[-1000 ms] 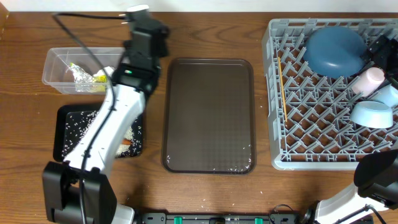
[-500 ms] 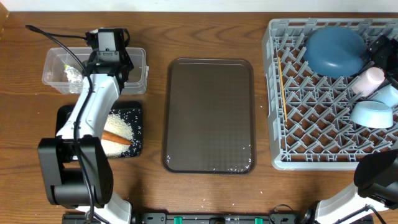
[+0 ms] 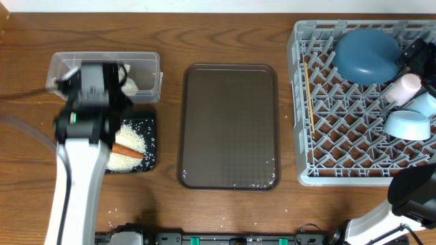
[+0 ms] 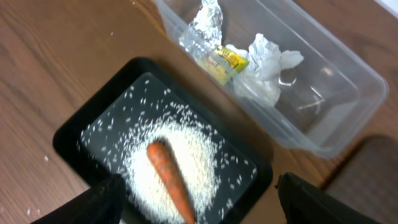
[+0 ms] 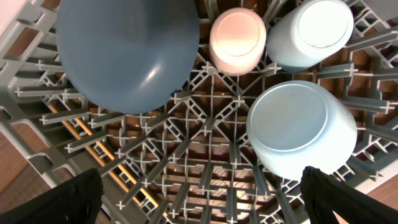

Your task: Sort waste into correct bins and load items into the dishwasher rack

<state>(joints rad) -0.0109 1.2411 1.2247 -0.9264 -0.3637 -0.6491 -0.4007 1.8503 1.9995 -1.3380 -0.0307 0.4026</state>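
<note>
My left gripper hangs open and empty over the black tray, high above the orange carrot lying on a heap of rice. Behind it, the clear tub holds silver foil, a yellow-green wrapper and crumpled tissue. My right gripper stands open above the grey rack. The rack carries the dark-blue dish, light-blue bowl, pink cup, small light-blue cup and chopsticks.
A dark brown serving tray lies mid-table between the bins and the rack, with a few rice grains along its front edge. Stray grains dot the wood near the table's front left.
My left arm has swung from the tub's right end to over the tub and black tray, and its jaws have opened. White tissue now lies in the tub. The right arm is unchanged.
</note>
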